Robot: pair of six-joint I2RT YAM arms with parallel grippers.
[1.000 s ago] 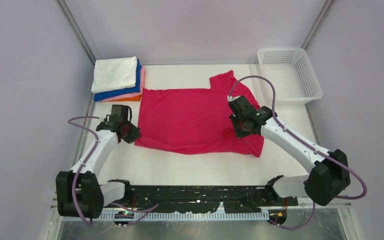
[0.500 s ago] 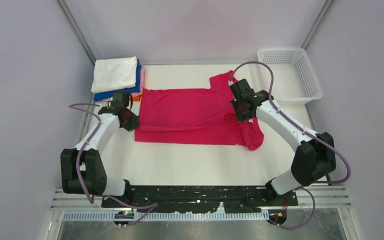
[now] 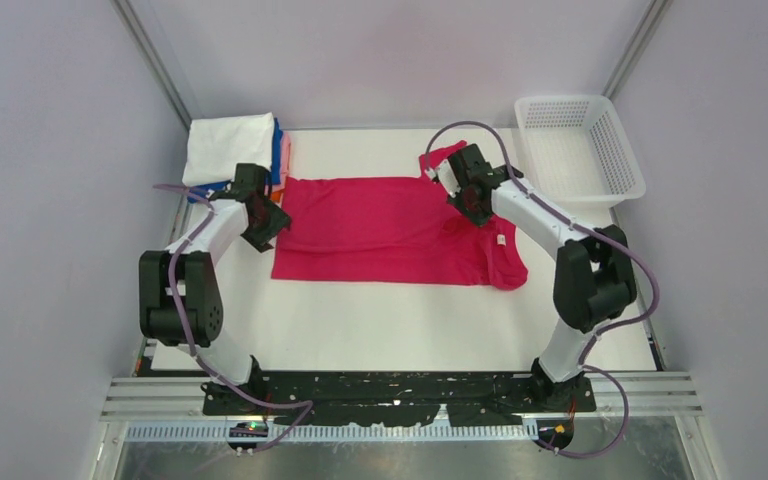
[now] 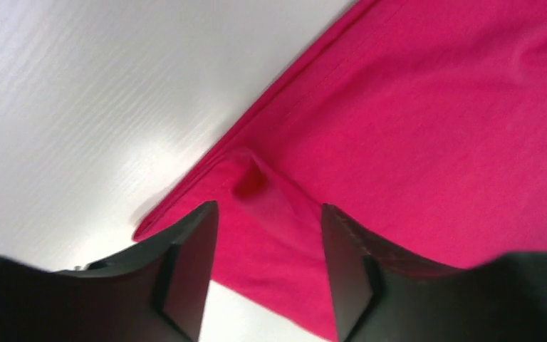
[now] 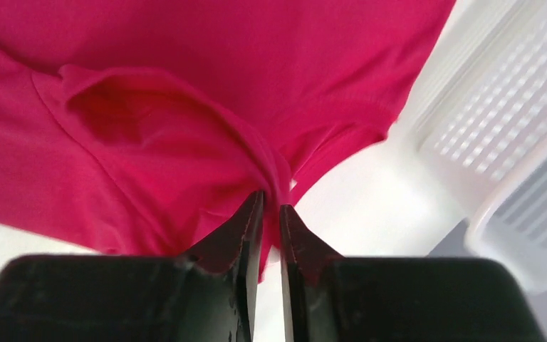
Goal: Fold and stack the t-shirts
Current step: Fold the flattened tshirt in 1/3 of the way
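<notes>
A magenta-red t-shirt (image 3: pixel 390 232) lies mid-table, doubled over front to back, one sleeve sticking out at the far right. At the middle of its left edge my left gripper (image 3: pixel 264 222) hovers open. The left wrist view shows the jaws of this gripper (image 4: pixel 267 210) apart over the cloth (image 4: pixel 434 142), a small pinched ridge lying free between them. Near the far-right shoulder is my right gripper (image 3: pixel 468 200). In its wrist view that gripper (image 5: pixel 271 199) has its jaws almost together, with a strip of the shirt (image 5: pixel 185 71) between the tips. Folded t-shirts (image 3: pixel 228 147) are stacked at the far left, white on top.
A white mesh basket (image 3: pixel 628 165) stands at the back right, close to the right gripper and seen as the basket (image 5: pixel 513 142) in the right wrist view. Grey walls and metal posts bound the white table (image 3: pixel 380 320).
Both grippers have moved a little way toward the shirt's far edge. The left gripper has opened and released its corner.
</notes>
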